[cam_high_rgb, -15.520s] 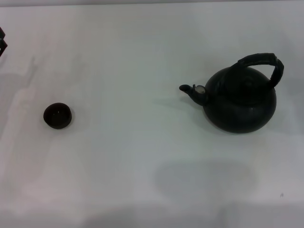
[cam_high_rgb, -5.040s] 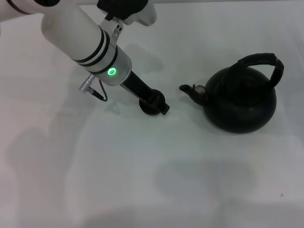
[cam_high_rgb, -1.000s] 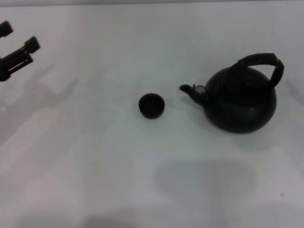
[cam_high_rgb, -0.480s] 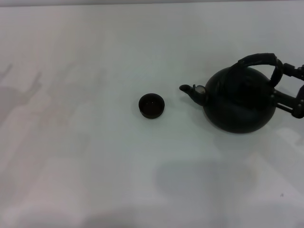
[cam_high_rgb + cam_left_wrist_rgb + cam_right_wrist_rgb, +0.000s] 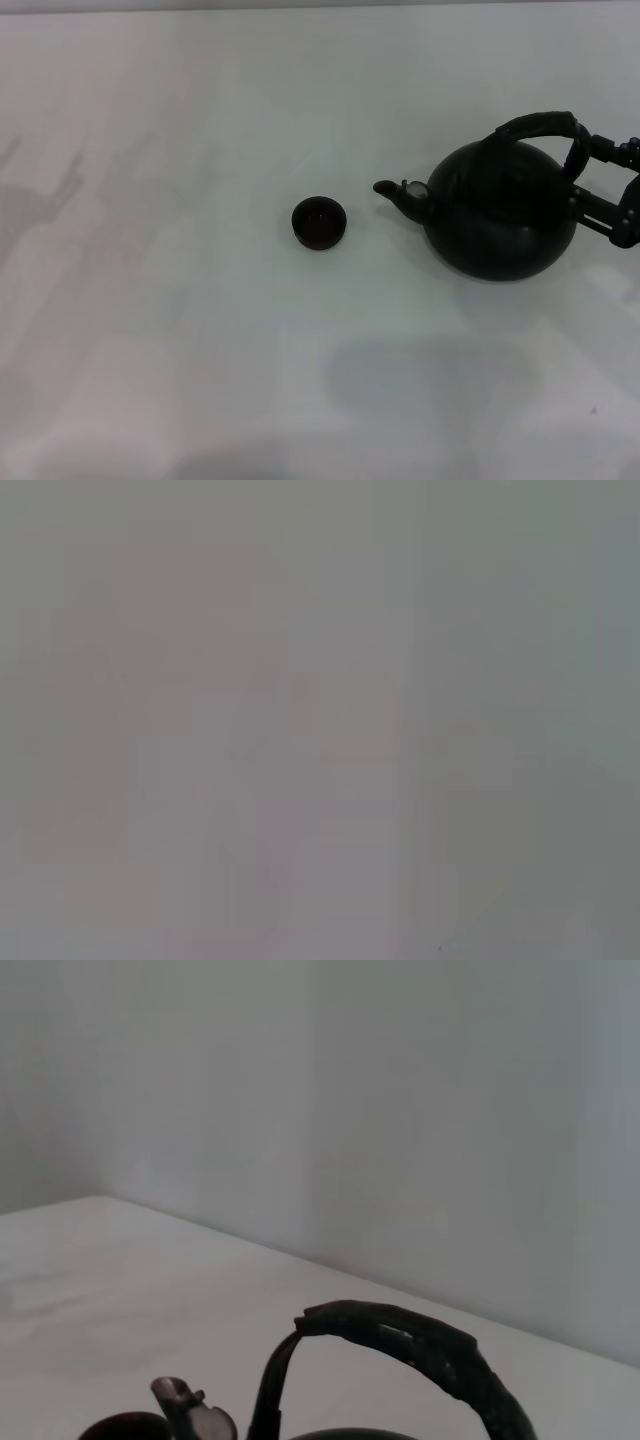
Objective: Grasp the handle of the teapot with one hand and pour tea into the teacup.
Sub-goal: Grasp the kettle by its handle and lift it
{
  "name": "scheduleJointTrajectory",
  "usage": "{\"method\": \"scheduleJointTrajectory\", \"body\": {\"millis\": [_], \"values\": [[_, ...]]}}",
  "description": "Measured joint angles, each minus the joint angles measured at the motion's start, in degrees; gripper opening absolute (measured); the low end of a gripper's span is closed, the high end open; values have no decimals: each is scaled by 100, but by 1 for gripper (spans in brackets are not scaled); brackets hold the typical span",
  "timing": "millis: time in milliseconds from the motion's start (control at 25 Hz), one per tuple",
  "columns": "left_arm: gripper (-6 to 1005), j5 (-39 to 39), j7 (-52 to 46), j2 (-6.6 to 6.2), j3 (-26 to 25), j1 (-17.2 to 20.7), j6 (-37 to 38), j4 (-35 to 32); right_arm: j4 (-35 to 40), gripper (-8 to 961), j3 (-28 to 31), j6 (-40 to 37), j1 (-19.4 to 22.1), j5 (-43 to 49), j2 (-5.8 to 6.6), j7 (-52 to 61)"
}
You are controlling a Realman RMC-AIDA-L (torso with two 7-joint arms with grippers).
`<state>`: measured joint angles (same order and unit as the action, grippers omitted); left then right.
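While the teapot (image 5: 502,212) sat on the white desk (image 5: 200,350) toward the robot's right, the right tool (image 5: 590,185) reached in from the right edge of the head view. Its two dark fingers (image 5: 612,148) were spread apart, one near the right-hand foot of the handle (image 5: 545,130) and the other lower, against the pot's right flank. Whether either finger actually touched the pot could not be told from the head view. The fingers had not yet closed.

The teapot stood upright, round and matte black, with its short spout (image 5: 392,190) pointing toward the robot's left. The handle arched over the pot's top, thick and ribbed. The teacup (image 5: 319,221) rested on the desk to the left of the spout, near it but apart from it, upright with its mouth facing up.

From the right wrist view, the handle (image 5: 420,1352) appeared close and low in the picture, curving above the pot, with the spout tip (image 5: 182,1403) and the rim of the teacup (image 5: 122,1425) beyond it. The tool's own fingers did not show there.

The left wrist view showed only a plain grey surface, and the left tool was out of sight in every view.
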<state>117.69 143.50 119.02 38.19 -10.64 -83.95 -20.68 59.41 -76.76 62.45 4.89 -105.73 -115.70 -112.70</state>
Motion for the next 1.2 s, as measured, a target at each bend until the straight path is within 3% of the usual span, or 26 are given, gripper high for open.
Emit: {"method": "scheduleJointTrajectory", "body": {"millis": [400,760,960,1200], "values": [[879,-20,13,-10,7,-108,40,105,-418,627,0,-261,-370,-115,7,-154],[878,-5,158,-7,-16,-132,68,168,-486,540,4,-169,-433,-161,6,-484],[878,8,209,-6,-17,-180,141,216,-502,409,-23,-151,-436,-295,-7,-665],[876,9,220,-13,-27,-212,176,244,-514,183,-26,-204,-437,-314,-22,-869]]}}
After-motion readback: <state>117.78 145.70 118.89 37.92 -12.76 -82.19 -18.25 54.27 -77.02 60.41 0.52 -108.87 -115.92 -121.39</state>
